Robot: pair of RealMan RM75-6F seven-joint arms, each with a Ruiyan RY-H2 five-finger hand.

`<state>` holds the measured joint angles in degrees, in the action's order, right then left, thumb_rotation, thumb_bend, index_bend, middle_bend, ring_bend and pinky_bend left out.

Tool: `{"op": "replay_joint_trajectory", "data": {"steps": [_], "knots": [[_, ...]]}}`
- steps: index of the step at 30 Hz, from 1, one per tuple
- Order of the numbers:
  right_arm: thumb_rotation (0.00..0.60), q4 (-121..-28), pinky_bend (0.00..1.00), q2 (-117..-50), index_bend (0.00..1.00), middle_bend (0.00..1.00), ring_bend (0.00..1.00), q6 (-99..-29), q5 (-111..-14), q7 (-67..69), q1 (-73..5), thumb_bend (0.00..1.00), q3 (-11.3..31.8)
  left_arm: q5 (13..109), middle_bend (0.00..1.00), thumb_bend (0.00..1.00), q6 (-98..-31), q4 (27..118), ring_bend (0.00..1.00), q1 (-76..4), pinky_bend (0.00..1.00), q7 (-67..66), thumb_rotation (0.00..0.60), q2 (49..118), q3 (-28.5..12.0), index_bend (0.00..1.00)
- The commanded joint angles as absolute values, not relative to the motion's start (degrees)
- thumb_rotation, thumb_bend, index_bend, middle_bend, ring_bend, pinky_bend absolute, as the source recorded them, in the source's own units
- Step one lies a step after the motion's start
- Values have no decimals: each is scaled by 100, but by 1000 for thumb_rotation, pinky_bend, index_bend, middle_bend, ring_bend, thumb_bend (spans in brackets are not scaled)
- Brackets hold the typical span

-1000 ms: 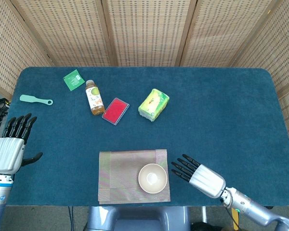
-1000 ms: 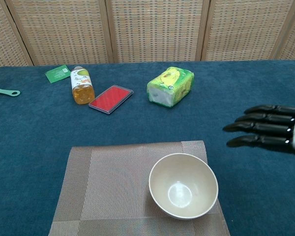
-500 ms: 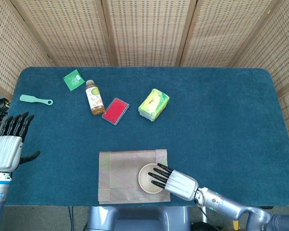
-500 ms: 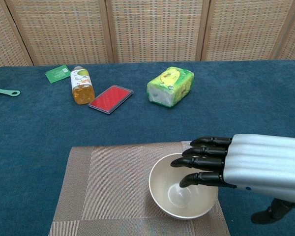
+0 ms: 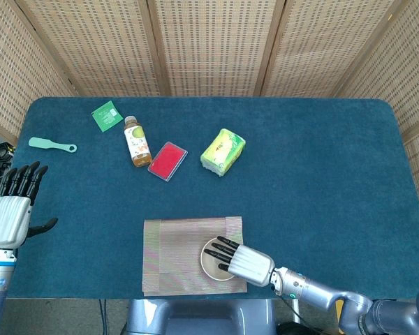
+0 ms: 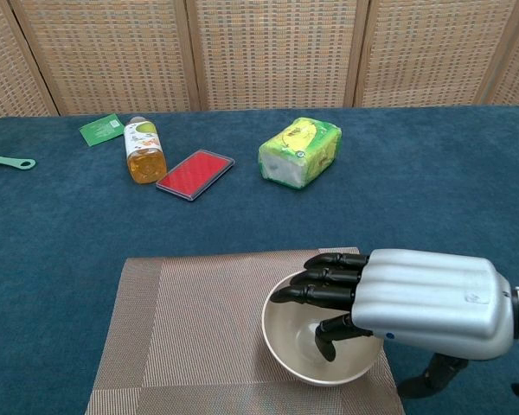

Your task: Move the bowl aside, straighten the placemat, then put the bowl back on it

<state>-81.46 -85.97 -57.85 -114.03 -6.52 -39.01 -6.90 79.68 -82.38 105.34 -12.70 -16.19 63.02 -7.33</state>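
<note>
My right hand (image 6: 389, 298) hovers over the bowl (image 6: 304, 350) at lower centre of the frame, fingers apart and dipping inside, gripping nothing. The bowl sits on the placemat (image 6: 199, 328). I should pinch the near rim firmly before lifting. My left hand (image 5: 15, 206) is open, far left.

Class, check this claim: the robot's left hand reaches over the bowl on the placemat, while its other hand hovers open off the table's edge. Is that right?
Not quite: it is the right hand that reaches over the bowl on the placemat, as the chest view shows. The left hand is the one hovering open off the table's edge.
</note>
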Motion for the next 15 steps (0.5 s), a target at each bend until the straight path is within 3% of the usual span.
{"op": "replay_joint_trajectory", "data": {"steps": [1,6,15], "knots": [[600,-8009,0,-8709,559,0,0,-5928,-11452,-497,-3939,459,-736,7965,0,0,-8238,10535,0,-1270,0,-1608,600,6299,-735,0],[600,-7610,0,-8939,725,0,0,-6359,-11545,-126,-3949,567,-782,7957,0,0,-8239,10531,0,-1265,0,-1559,600,6279,-735,0],[600,-7577,0,-8661,748,0,0,-6916,-11155,449,-3962,577,-480,7993,0,0,-8244,10541,0,-1250,0,-1508,600,6258,-704,0]]}}
